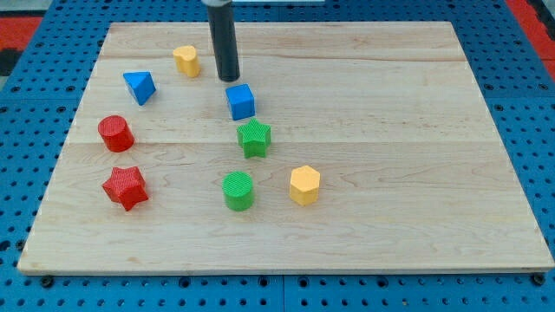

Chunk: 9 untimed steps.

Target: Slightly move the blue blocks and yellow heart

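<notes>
Blue cube (241, 101) sits mid-board just below my tip (228, 78); no hand shows.

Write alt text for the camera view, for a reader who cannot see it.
My tip rests just above the blue cube on a wooden board, with the yellow heart and blue triangular block to the view's left. Red, green and yellow blocks lie below.

Pale wood board (416, 130), blue pegboard (26, 113) around. Blue cube (241, 101), blue triangle (139, 87), yellow heart (186, 61), green star (254, 138), red star (125, 187). My tip (228, 79) dark.
</notes>
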Each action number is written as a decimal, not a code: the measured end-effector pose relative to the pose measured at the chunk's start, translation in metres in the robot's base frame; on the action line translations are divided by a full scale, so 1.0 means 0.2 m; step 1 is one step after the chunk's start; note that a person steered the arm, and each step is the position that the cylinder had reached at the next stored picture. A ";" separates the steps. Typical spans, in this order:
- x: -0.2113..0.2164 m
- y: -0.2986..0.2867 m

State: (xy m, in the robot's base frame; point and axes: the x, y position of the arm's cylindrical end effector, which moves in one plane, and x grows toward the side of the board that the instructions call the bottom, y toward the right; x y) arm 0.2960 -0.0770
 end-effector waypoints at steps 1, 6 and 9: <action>-0.22 -0.14; -0.20 -0.16; -0.27 0.56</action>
